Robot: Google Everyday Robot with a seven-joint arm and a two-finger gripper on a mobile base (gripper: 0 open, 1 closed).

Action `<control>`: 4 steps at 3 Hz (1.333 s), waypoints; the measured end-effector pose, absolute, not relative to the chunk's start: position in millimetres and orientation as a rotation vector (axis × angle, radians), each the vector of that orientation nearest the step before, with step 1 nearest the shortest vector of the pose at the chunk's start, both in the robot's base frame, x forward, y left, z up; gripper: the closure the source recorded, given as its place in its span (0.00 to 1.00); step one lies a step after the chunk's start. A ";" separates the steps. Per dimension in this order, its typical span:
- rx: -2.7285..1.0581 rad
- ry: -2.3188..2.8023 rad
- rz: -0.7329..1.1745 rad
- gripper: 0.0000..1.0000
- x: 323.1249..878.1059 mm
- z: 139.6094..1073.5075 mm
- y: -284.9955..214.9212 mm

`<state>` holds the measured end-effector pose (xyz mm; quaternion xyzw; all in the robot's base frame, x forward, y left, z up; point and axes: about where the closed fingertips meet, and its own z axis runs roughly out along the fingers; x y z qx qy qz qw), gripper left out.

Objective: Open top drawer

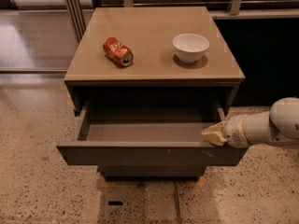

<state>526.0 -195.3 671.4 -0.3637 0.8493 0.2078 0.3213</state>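
Top drawer [140, 154], pulled well out beneath the counter [154, 80]: flat dark grey-brown front with small white scratches near the middle and right, and a shallow grey interior. White arm [266, 126] reaches in level from the right. Its yellowish pincer [214, 135] sits at the drawer's front right corner, clenched. On the counter, a red soda can [117, 51] lies on its side, well apart from an upright white bowl [190, 47].

Top drawer [140, 155]: matt dark grey-brown front, small white scratches; interior smooth, matt grey. Cabinet top [154, 24]: smooth tan laminate look, slight sheen. Soda can [118, 52]: glossy red metal. Bowl [190, 47]: glossy white, ceramic-looking. Floor [37, 190]: polished speckled stone. Gripper [212, 135] at drawer's right front corner: matt cream tip. Arm [266, 127]: smooth white plastic shell.
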 end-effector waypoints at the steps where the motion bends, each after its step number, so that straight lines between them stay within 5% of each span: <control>1: -0.965 2.220 0.584 1.00 511.0 672.0 -197.2; 4: -0.857 2.052 0.578 1.00 515.9 699.5 -205.3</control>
